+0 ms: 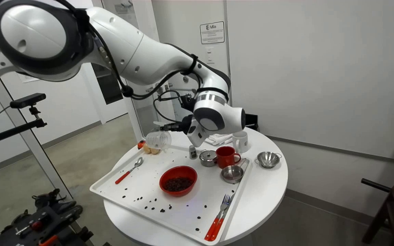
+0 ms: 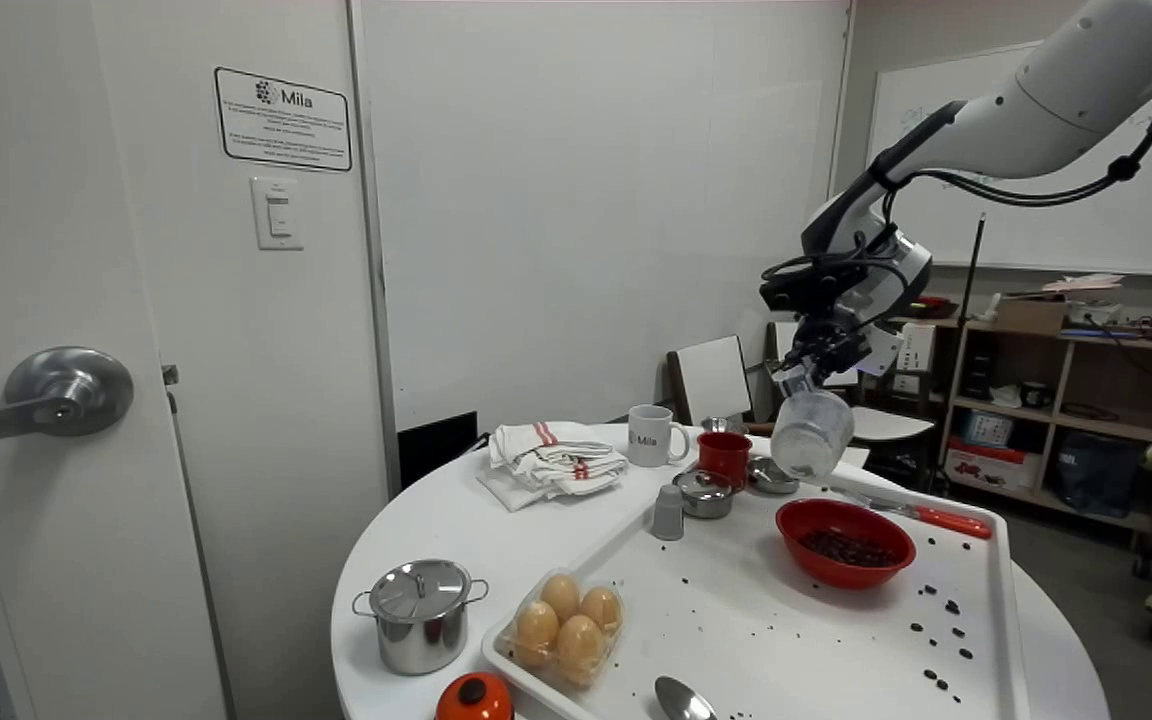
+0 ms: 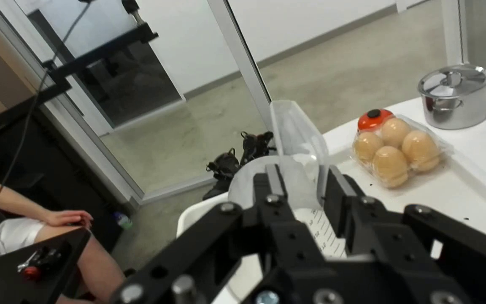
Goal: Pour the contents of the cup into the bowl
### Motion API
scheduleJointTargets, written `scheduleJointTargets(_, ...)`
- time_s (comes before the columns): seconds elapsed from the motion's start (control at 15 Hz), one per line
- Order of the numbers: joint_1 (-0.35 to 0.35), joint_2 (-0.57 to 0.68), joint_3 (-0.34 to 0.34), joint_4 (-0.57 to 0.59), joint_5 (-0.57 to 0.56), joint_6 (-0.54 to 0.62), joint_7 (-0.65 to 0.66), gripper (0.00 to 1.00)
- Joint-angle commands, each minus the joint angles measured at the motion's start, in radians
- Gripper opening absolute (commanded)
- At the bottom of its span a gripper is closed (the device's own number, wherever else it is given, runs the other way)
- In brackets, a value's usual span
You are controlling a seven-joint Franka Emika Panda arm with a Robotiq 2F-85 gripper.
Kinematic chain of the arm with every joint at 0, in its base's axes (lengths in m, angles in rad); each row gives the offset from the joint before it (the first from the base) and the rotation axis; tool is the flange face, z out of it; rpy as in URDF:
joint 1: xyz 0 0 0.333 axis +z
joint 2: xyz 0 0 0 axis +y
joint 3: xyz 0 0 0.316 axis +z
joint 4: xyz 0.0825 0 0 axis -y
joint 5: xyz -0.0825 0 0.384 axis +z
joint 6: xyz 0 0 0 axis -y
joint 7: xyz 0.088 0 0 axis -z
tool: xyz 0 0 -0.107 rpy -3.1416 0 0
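White table [image 1: 260,194], tray [image 1: 142,181], pot [image 2: 422,630], white mug [image 2: 648,442], towels [image 2: 556,462], probably a colander [image 1: 268,160]

White wall [image 2: 281,330], grey-beige floor [image 1: 94,157]; round white table [image 1: 262,184]; wooden shelves [image 2: 1052,414] below whiteboard [image 2: 1086,235].

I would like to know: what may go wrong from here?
The gripper holds the clear cup by its handle, so the cup may twist or slip. If anything is left inside, it could miss the red bowl; dark bits lie scattered on the white tray.
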Motion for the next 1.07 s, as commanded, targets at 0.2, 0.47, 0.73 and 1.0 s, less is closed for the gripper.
scheduleJointTargets(0.2, 0.179, -0.250, -0.002, -0.208, -0.179, 0.344, 0.047, 0.11)
scheduleJointTargets(0.47, 0.288, -0.350, 0.038, -0.314, -0.275, 0.621, 0.099, 0.11)
scheduleJointTargets(0.73, 0.365, -0.385, 0.091, -0.392, -0.359, 0.936, 0.179, 0.11)
scheduleJointTargets(1.0, 0.415, -0.375, 0.112, -0.456, -0.463, 1.225, 0.303, 0.11)
